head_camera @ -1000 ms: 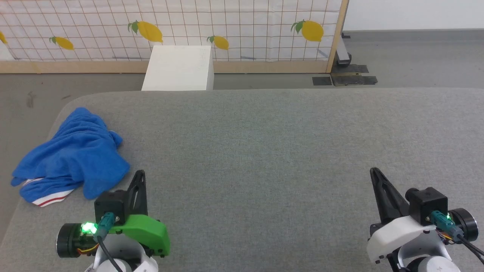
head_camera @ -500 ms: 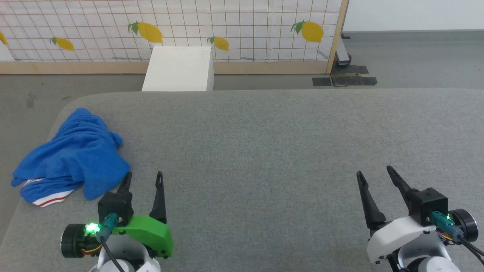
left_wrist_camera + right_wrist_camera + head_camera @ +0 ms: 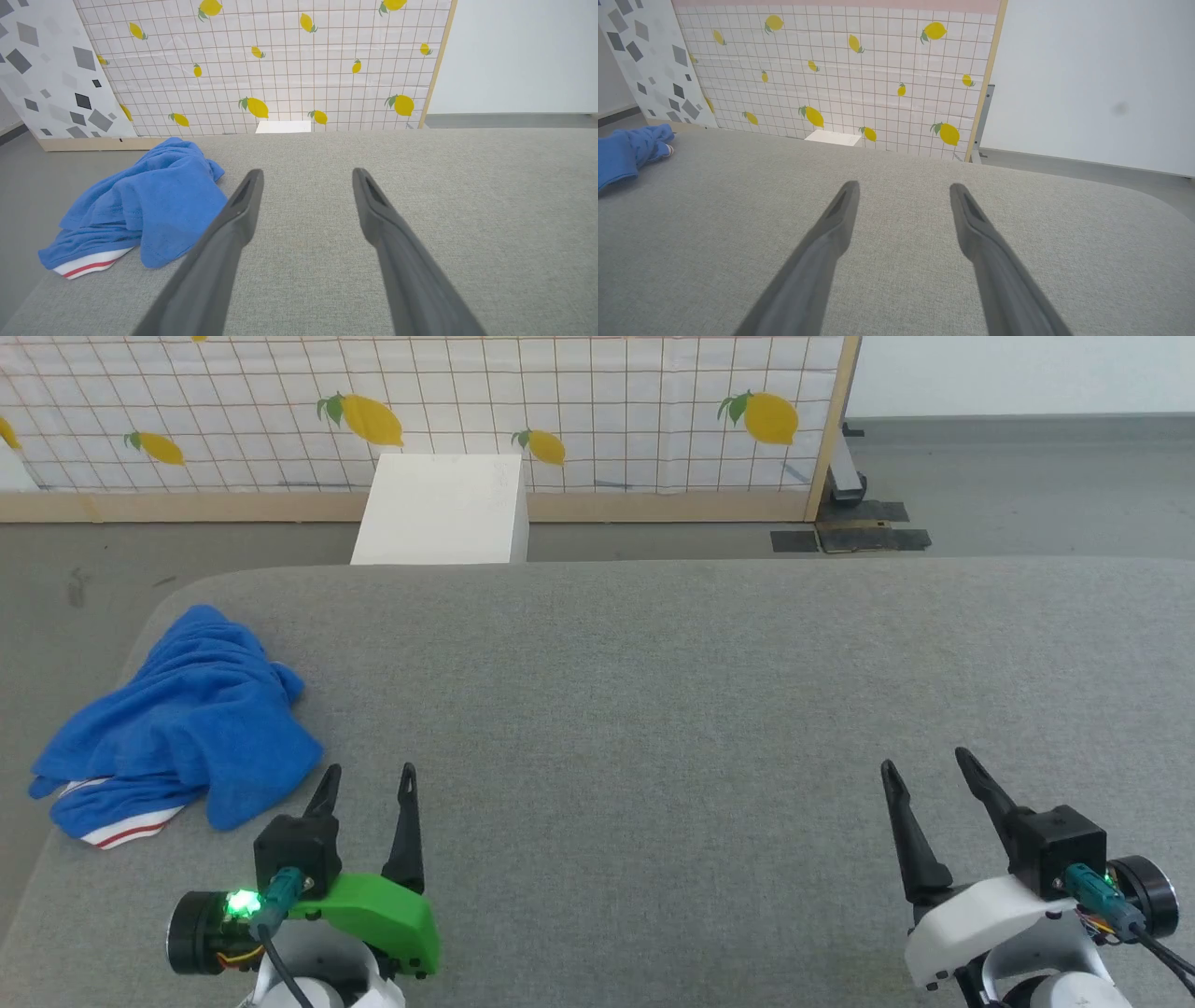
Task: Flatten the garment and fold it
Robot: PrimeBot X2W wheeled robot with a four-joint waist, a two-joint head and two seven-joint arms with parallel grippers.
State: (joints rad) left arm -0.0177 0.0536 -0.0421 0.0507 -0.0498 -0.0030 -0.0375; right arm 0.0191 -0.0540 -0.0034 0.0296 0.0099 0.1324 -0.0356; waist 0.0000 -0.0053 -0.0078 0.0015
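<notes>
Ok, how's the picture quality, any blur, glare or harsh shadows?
Head view: soft even light, crumpled bright blue T-shirt with a red-striped white sleeve sharp, faint shadow at its edge. Left wrist view: the left pincer looks softer toward the bottom edge. Right wrist view: same for the right pincer; no glare on the grey fabric surface.

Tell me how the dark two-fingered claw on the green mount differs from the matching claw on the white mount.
The left gripper sits on a bright green plastic shell; the right gripper sits on a white shell. The left gripper is close beside the crumpled bright blue garment with its white, red-striped edge; the right gripper is far from it across the grey fabric surface. Both have two long dark fingers, spread open and empty.
</notes>
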